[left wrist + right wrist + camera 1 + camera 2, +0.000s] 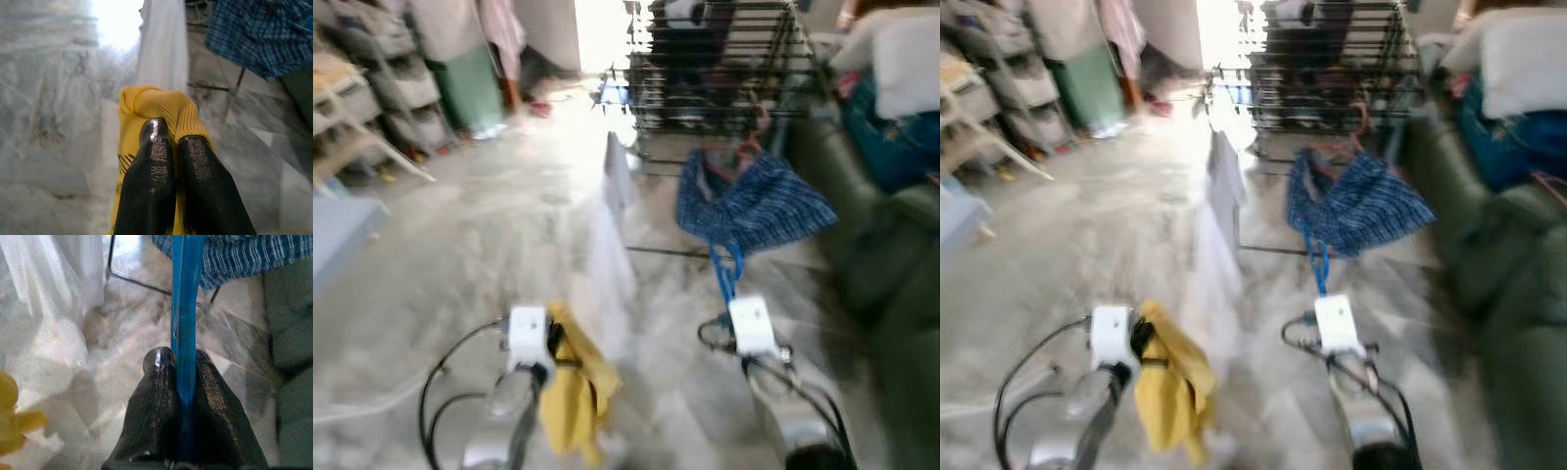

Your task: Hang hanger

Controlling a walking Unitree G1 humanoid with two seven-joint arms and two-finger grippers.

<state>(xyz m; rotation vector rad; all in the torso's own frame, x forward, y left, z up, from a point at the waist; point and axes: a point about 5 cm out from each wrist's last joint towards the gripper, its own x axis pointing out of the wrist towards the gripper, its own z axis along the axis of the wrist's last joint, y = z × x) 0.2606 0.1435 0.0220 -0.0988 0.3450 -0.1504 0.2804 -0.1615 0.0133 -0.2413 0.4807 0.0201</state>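
- Two grippers are at work above the pale marble floor (pixel 460 255).
- Right gripper (pixel 183 364) has its fingers pinched narrowly on the blue hanger (pixel 185 308), which rises toward a blue checked garment (pixel 754 201).
- That garment hangs just before the black wire drying rack (pixel 720 69), near the dark green sofa (pixel 891 284).
- Left gripper (pixel 168 134) has its fingers closed on a yellow cloth (pixel 573 387) that droops below it.
- White fabric (pixel 612 255) hangs between the two arms.
- Shelves (pixel 372 88) stand far left.
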